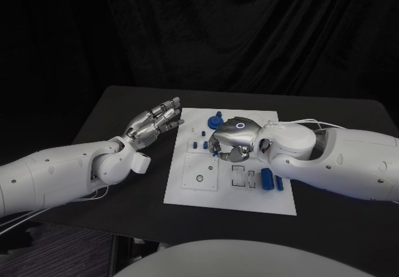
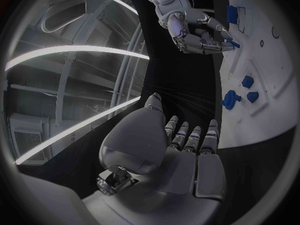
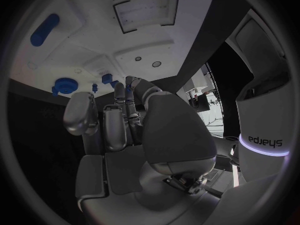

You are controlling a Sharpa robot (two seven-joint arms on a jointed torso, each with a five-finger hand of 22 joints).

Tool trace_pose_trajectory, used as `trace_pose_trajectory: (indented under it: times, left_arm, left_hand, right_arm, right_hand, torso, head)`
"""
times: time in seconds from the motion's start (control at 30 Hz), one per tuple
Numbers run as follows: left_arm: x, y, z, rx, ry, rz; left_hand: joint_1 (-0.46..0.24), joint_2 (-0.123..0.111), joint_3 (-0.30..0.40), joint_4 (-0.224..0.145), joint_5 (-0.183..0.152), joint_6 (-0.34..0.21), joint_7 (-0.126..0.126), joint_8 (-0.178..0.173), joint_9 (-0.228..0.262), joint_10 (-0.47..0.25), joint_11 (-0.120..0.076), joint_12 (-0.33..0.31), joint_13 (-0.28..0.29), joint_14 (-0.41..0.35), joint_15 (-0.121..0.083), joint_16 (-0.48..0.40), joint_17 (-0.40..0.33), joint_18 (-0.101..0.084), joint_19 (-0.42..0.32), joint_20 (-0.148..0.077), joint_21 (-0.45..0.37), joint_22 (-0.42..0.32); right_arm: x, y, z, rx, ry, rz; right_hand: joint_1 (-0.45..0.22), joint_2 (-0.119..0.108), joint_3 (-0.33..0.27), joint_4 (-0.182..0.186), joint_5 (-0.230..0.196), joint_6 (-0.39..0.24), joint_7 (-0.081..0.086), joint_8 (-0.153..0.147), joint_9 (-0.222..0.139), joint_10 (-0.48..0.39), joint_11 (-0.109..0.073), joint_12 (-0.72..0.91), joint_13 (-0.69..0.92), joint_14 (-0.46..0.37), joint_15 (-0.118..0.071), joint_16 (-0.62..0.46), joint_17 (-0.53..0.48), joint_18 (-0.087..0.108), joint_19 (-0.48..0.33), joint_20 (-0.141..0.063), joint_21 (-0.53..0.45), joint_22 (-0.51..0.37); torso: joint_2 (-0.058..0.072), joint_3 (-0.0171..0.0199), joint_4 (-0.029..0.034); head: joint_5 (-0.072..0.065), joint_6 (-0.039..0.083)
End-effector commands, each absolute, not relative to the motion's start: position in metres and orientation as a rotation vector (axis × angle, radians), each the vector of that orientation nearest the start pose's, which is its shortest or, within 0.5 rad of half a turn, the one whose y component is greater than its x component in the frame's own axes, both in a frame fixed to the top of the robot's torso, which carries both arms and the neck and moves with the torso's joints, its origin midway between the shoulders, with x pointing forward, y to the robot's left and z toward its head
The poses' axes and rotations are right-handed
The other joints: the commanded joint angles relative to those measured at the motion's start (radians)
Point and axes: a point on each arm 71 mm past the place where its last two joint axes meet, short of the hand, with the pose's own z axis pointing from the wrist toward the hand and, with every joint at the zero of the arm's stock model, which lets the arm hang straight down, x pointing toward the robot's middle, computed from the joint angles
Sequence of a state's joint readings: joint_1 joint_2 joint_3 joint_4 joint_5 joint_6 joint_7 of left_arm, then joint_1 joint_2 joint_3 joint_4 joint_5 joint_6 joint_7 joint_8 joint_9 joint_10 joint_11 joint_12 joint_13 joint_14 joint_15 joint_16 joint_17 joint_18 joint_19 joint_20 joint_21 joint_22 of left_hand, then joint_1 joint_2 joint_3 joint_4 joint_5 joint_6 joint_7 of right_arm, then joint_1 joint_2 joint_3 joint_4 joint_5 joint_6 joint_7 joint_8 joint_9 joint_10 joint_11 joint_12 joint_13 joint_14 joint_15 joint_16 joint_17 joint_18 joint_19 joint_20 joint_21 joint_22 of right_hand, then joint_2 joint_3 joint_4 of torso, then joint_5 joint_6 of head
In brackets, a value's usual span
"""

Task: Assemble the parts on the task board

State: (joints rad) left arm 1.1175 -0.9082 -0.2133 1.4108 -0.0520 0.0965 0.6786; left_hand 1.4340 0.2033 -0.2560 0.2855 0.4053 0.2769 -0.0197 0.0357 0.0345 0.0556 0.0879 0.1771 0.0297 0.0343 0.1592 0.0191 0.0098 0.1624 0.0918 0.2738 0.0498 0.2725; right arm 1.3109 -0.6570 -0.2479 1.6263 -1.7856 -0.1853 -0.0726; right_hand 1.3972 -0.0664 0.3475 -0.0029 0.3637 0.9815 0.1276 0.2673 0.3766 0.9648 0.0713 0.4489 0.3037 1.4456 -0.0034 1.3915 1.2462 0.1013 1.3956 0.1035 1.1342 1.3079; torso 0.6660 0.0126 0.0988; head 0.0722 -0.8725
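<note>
Over on the left, the left hand (image 1: 154,123) sits above the black table (image 1: 124,109), just off the board's left edge, palm turned inward, fingers stretched out and a little apart, with nothing in it. The left wrist view backs that up: the fingers (image 2: 190,137) reach flat toward the white plate and nothing lies between them.

Moving in, the task board (image 1: 229,199) lies in the middle of the table, long side running away from the robot. Near its left edge stands a short row of small blue pegs (image 1: 199,144). Below them there's a square plate with a round hole (image 1: 199,178), and beside that a pair of narrow rectangular slots (image 1: 241,176).

At the far end of the board, a blue gear-like piece (image 1: 214,120) lies flat, just beside the right hand's knuckles.

Now the right hand (image 1: 233,138): it's over the middle of the board, palm down, fingers curled downward toward the peg row. In the left wrist view a small blue part (image 2: 232,44) shows at its fingertips, pinched there well above the white surface. From its own wrist camera the fingers (image 3: 119,120) point toward the blue pieces, but the tips hide the contact, so how firmly it holds I can't tell.

Further right, a blue cylinder (image 1: 266,179) lies on the board alongside a thinner blue bar (image 1: 279,183), both just beside the right forearm.
</note>
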Motion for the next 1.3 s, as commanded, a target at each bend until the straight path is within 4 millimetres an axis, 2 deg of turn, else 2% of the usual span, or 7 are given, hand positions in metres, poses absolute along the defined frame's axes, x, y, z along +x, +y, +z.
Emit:
trace_pose_trajectory:
  times: [0.03,0.4,1.13,1.3]
  left_arm:
    - [0.450,0.260,-0.257,-0.982,1.419,-1.872]
    - [0.450,0.259,-0.258,-0.985,1.423,-1.876]
    - [0.450,0.259,-0.261,-0.990,1.429,-1.874]
    - [0.450,0.259,-0.262,-0.992,1.431,-1.873]
  left_hand:
    - [0.009,0.004,0.001,0.000,0.005,-0.006,0.001,-0.002,0.000,0.001,0.007,-0.006,-0.001,-0.005,0.003,0.000,0.000,0.016,-0.004,0.007,-0.002,-0.002]
    - [0.010,0.006,0.002,0.000,0.006,-0.007,0.001,-0.002,-0.001,0.000,0.008,-0.006,-0.001,-0.006,0.003,0.000,0.000,0.016,-0.004,0.007,-0.002,-0.003]
    - [0.013,0.009,0.004,-0.001,0.012,-0.012,0.001,-0.003,-0.001,-0.001,0.008,-0.008,-0.002,-0.006,0.004,0.000,0.000,0.017,-0.005,0.007,-0.002,-0.005]
    - [0.014,0.010,0.004,-0.002,0.013,-0.012,0.001,-0.003,-0.001,-0.002,0.008,-0.008,-0.002,-0.006,0.005,0.000,0.000,0.017,-0.006,0.007,-0.003,-0.006]
  right_arm:
    - [0.427,-0.075,-0.205,-0.888,1.584,0.681]
    - [0.425,-0.070,-0.215,-0.891,1.594,0.685]
    - [0.421,-0.068,-0.232,-0.891,1.644,0.683]
    - [0.420,-0.068,-0.233,-0.893,1.650,0.682]
  right_hand:
    - [-0.008,-0.001,0.002,-0.003,0.003,-0.003,0.000,-0.005,0.061,0.009,0.001,-0.005,-0.001,0.007,0.002,0.006,0.002,-0.014,0.005,0.000,0.004,0.150]
    - [-0.009,-0.002,0.002,-0.002,0.005,-0.004,0.001,-0.006,0.062,0.009,0.001,-0.006,-0.002,0.007,0.002,0.007,0.002,-0.014,0.005,0.000,0.004,0.150]
    - [-0.011,-0.003,0.004,-0.002,0.004,-0.009,0.003,-0.011,0.062,0.011,0.002,-0.009,-0.004,0.005,0.003,0.005,-0.001,-0.014,0.004,0.000,0.003,0.149]
    - [-0.011,-0.003,0.004,-0.002,0.003,-0.009,0.003,-0.011,0.062,0.011,0.002,-0.009,-0.004,0.005,0.003,0.005,-0.002,-0.014,0.004,0.000,0.003,0.149]
  torso:
    - [0.001,-0.0007,-0.0005]
    - [0.002,0.0002,-0.0023]
    - [0.001,0.0005,-0.0026]
    - [0.001,0.0006,-0.0037]
  head:
    - [0.008,0.000]
    - [0.022,0.000]
    - [0.032,0.000]
    - [0.038,0.000]
